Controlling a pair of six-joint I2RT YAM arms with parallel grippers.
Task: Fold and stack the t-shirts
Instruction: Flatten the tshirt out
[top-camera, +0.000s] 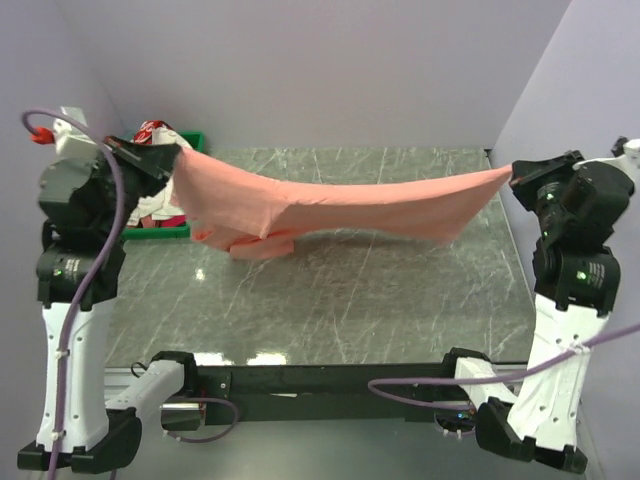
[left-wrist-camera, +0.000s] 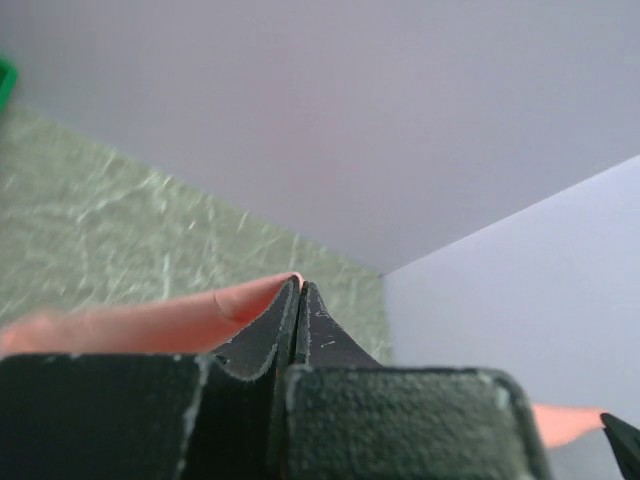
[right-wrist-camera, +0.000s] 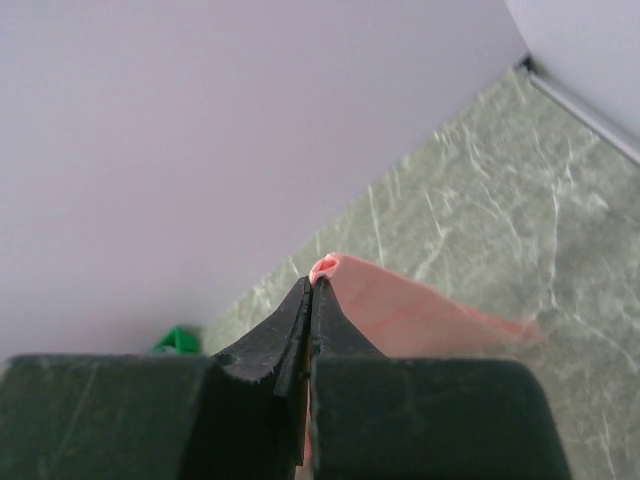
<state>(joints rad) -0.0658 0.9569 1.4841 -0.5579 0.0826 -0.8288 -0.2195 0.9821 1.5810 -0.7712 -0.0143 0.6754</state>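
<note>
Top external view: salmon-pink t-shirt (top-camera: 340, 200) strung between my two arms above the table (top-camera: 350, 300), one sleeve drooping to or near the marble. Left gripper (top-camera: 168, 160) clenched on one end, right gripper (top-camera: 515, 178) clenched on the other; both wrist views show cloth pinched at the tips. Held taut, I judge, to flatten it before laying down. White t-shirt (top-camera: 152, 130) waits in green tray (top-camera: 197, 140).

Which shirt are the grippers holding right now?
The salmon-pink t-shirt, stretched between left gripper and right gripper; the white red-printed one lies bunched in the green tray.
</note>
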